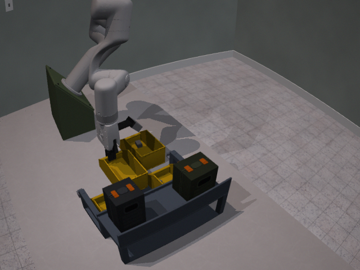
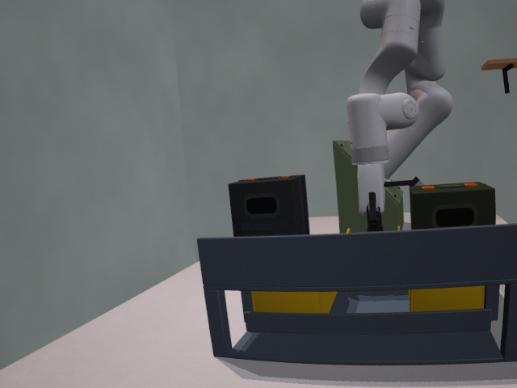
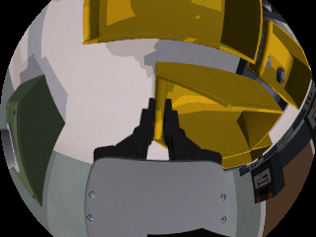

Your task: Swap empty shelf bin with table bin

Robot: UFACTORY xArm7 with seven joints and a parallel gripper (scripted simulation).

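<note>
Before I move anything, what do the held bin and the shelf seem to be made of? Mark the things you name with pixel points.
The held bin (image 1: pixel 125 170) (image 3: pixel 207 130): probably molded plastic, yellow and slightly glossy, going by its thin walls and soft highlights.
The shelf (image 1: pixel 174 219) (image 2: pixel 355 260): painted metal or painted wood, matte blue-gray; its flat, even color shows neither grain nor bare metal.

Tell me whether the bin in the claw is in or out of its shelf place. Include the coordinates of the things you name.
Out: the exterior view shows a gap between two shelved yellow bins (image 2: pixel 287 301) (image 2: pixel 447 298).

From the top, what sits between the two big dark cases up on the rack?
Nothing stands there: the top view shows only the rack's bare blue-grey board between the black case and the dark green case.
</note>
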